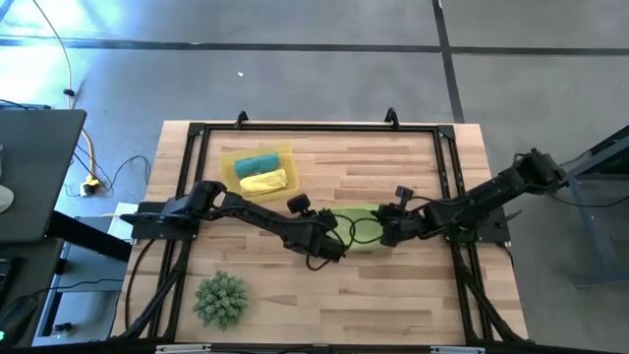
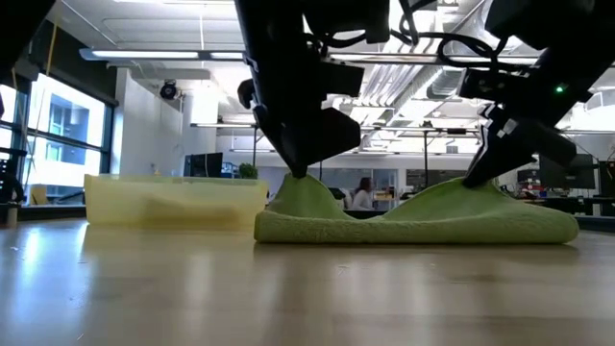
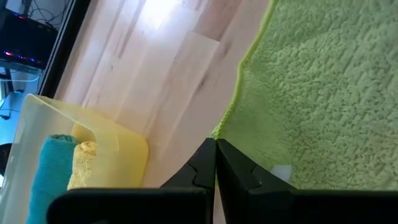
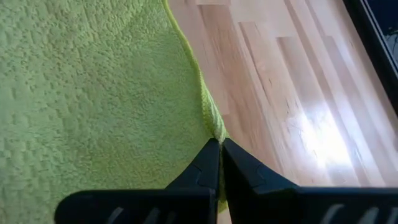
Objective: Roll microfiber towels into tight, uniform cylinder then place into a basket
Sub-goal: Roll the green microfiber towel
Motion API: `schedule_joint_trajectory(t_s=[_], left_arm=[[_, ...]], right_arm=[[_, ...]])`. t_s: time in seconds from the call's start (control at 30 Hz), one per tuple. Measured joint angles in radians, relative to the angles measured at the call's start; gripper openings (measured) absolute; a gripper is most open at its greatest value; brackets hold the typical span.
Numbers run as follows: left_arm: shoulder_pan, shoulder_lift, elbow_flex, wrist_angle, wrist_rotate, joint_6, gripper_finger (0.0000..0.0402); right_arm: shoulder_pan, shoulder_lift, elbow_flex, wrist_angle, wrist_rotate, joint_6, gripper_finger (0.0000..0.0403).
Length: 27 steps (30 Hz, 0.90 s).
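both arms reach in low over table centre, wrists angled down, one at each end of lime green towel.
left gripper pinched tight on towel's edge nearest basket; edge pulled up into small peak.
right gripper clamped on opposite edge, same peak.
towel middle sags flat on table.
teal towel and yellow towel lie rolled, side by side in basket.
spiky green ball near front left corner.

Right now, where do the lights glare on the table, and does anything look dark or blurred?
Right wrist view: a bright glare patch on the wooden table beside the green towel. Left wrist view: similar glare on the wood. Low view: both arms are dark silhouettes against ceiling lights, and the near tabletop looks soft.
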Motion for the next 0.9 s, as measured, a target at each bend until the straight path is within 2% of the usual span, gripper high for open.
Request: schedule_joint_trajectory(t_s=[0.2, 0.3, 0.4, 0.57, 0.73, 0.9], left_arm=[[0.005, 0.0, 0.0, 0.0, 0.0, 0.0, 0.0], [0.004, 0.002, 0.0, 0.0, 0.0, 0.0, 0.0], [0.004, 0.006, 0.0, 0.0, 0.006, 0.0, 0.0], [0.004, 0.032, 0.0, 0.003, 0.029, 0.0, 0.0], [0.004, 0.047, -0.001, 0.003, 0.057, 0.0, 0.0], [0.002, 0.052, 0.0, 0.004, 0.071, 0.0, 0.0]], right_arm=[[-0.02, 0.0, 0.0, 0.0, -0.043, -0.006, 0.0002], [-0.025, 0.0, 0.0, -0.01, -0.045, -0.009, 0.0016], [-0.025, 0.0, 0.0, -0.016, -0.038, -0.061, 0.0046], [-0.025, -0.001, 0.0, -0.019, -0.03, -0.132, 0.0119], [-0.025, -0.001, 0.0, -0.027, -0.052, -0.084, 0.0169], [-0.024, -0.001, 0.001, -0.021, -0.189, 0.068, 0.0173]])
